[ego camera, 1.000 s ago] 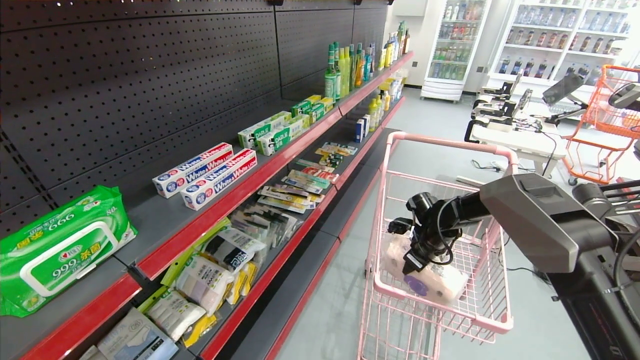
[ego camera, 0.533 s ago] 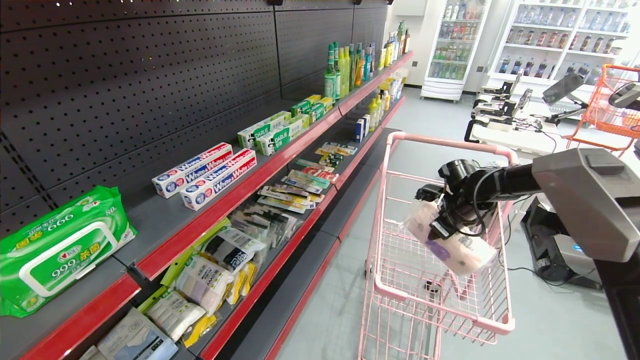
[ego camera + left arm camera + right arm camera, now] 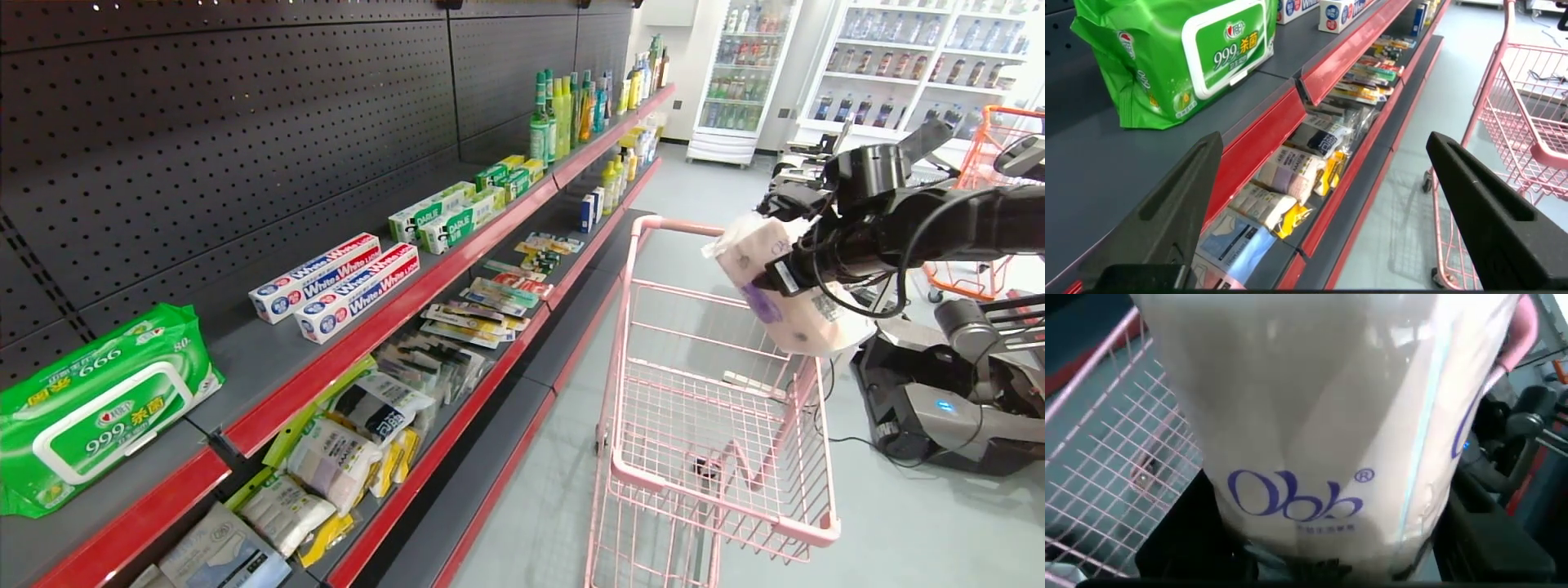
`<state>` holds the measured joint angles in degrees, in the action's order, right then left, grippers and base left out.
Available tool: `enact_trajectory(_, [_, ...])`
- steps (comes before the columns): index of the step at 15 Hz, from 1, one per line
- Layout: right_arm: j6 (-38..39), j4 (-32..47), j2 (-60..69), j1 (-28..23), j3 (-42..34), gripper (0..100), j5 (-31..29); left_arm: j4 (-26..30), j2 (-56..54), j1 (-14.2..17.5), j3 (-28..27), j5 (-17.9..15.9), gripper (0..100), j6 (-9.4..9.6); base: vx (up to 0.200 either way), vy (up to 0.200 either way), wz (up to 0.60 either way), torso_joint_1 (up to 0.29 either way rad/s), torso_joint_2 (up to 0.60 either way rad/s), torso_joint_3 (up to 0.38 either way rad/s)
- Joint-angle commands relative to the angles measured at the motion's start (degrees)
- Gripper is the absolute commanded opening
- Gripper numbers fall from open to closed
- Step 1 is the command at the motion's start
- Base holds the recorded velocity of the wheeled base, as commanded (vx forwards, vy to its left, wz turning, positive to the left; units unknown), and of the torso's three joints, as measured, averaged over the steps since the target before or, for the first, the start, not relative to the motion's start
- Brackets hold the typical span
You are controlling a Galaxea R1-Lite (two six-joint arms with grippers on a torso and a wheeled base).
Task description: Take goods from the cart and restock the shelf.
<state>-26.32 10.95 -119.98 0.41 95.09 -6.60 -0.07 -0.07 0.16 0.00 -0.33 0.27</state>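
I record the right pincer (image 3: 780,273) clamped on the tissue pack (image 3: 808,322). A second ago the pack sat down inside the cart (image 3: 718,498); it now hangs clear above the basket, at the handle end. In my judgement the lift-out is complete and the carry across to the shelf (image 3: 269,343) remains. The pack looks soft, so the hold may shift in transit. The left pincer (image 3: 1323,143) stands apart and empty at the shelf front, near the green wipes pack (image 3: 1176,49).
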Motion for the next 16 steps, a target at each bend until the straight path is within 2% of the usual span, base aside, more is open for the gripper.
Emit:
enact_trajectory(1, [6.37,-2.16,13.81,2.4,-8.25,0,0.09,-0.01,0.07,0.02,0.0,-0.02,100,0.0,0.0,0.0,0.0,0.0,0.0,0.0])
enact_trajectory(3, [13.4,-2.6,25.23,7.32,-17.3,0,0.0,-0.01,0.07,0.02,0.0,-0.02,100,0.0,0.0,0.0,0.0,0.0,0.0,0.0])
enact_trajectory(4, [14.19,-2.6,31.56,9.43,-22.31,0,0.0,-0.01,0.07,0.02,0.0,-0.02,100,0.0,0.0,0.0,0.0,0.0,0.0,0.0])
enact_trajectory(7, [14.19,-2.6,46.59,10.75,-33.91,0,0.09,-0.01,0.07,0.02,0.0,-0.02,100,0.0,0.0,0.0,0.0,0.0,0.0,0.0])
enact_trajectory(10, [14.01,-2.42,63.82,7.41,-46.31,0,1.32,-0.01,0.07,0.02,0.0,-0.02,100,0.0,0.0,0.0,0.0,0.0,0.0,0.0])
enact_trajectory(13, [10.41,-2.51,80.17,0.73,-57.91,0,4.13,-0.01,0.07,0.02,0.0,-0.02,100,0.0,0.0,0.0,0.0,0.0,0.0,0.0])
enact_trajectory(15, [10.59,-2.42,84.56,-0.15,-60.46,0,3.69,-0.01,0.07,0.02,0.0,-0.02,100,0.0,0.0,0.0,0.0,0.0,0.0,0.0])
enact_trajectory(16, [10.41,-2.33,88.25,-2.35,-61.95,0,3.69,-0.01,0.07,0.02,0.0,-0.02,100,0.0,0.0,0.0,0.0,0.0,0.0,0.0])
